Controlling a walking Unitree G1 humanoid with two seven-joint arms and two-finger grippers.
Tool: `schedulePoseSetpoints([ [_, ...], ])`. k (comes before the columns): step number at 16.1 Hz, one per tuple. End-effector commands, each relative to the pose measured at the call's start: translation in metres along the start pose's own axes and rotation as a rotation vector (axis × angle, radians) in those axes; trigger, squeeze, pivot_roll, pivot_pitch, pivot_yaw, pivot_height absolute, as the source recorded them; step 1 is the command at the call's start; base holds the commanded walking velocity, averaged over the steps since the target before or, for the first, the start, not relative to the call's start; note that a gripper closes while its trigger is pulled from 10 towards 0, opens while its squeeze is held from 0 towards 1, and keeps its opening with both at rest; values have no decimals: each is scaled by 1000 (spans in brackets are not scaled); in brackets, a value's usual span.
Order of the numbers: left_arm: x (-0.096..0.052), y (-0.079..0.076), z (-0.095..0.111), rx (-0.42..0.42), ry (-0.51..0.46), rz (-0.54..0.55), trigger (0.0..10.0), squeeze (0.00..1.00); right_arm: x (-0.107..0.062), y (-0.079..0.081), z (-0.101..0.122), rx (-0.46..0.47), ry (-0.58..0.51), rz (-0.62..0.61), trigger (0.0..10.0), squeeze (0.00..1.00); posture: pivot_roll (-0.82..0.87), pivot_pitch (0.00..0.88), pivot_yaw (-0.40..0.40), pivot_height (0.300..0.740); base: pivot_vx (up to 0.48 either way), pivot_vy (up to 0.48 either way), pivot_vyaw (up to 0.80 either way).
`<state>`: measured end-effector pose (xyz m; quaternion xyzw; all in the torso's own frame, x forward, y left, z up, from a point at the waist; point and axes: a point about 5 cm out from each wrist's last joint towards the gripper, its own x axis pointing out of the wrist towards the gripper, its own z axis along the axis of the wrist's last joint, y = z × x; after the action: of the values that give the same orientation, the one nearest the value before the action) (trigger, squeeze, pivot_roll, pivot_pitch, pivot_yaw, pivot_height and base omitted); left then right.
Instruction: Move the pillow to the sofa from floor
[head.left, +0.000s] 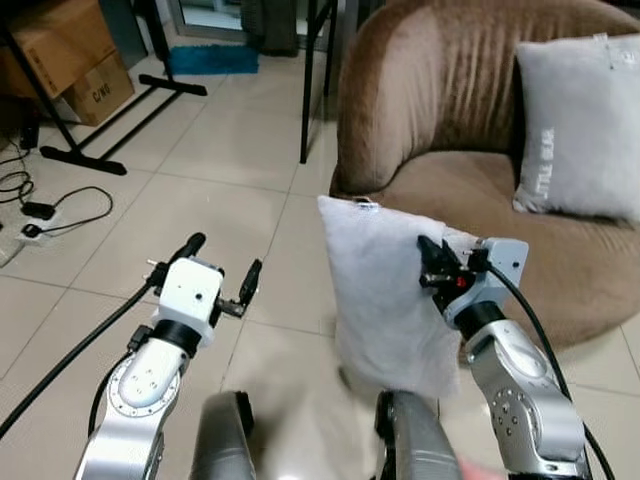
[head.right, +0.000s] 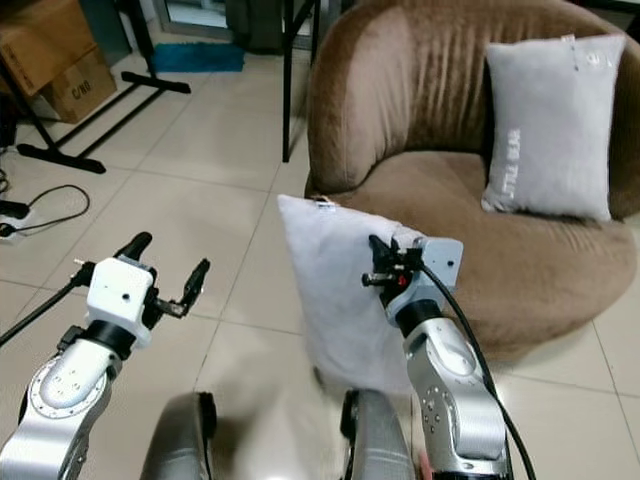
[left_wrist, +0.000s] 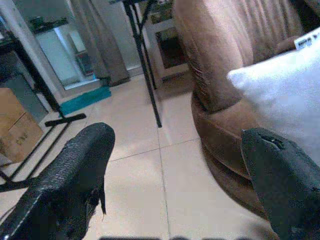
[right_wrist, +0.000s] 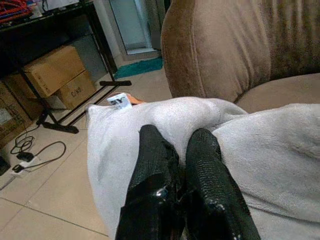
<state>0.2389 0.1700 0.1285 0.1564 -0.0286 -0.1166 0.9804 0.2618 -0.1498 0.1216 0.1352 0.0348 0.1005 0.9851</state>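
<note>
At far left, two cardboard boxes (head.left: 70, 60) sit stacked beside a black stand (head.left: 110, 110), with cables (head.left: 45, 205) on the tile floor. The left gripper (head.left: 220, 272) hovers empty over the tiles, fingers spread apart. To its right, the right gripper (right_wrist: 175, 165) has its two fingers pinched together on a fold at the top edge of the grey pillow (head.left: 385, 300), which hangs upright, lifted, just in front of the brown sofa (head.left: 450, 90). The carry step looks under way; next the pillow needs bringing forward over the seat and releasing. Two pillows in all: a second grey cushion (head.left: 580, 125) already leans against the sofa back.
</note>
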Motion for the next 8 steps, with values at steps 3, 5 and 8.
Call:
schedulePoseSetpoints([
  [3, 2, 2, -1, -5, -1, 24, 10000, 0, 0, 0, 11, -5, -50, -1, 10000, 0, -30, 0, -15, 676, 0, 0, 0],
  [5, 2, 3, 0, -11, -10, 36, 10000, 0, 0, 0, 11, -6, -50, -4, 10000, 0, -29, 0, -15, 691, 0, 0, 0],
  [8, 3, 5, 0, -10, -12, 48, 10000, 0, 0, -1, 10, -7, -48, -11, 10000, 0, -28, 0, -13, 721, 0, 0, 0],
])
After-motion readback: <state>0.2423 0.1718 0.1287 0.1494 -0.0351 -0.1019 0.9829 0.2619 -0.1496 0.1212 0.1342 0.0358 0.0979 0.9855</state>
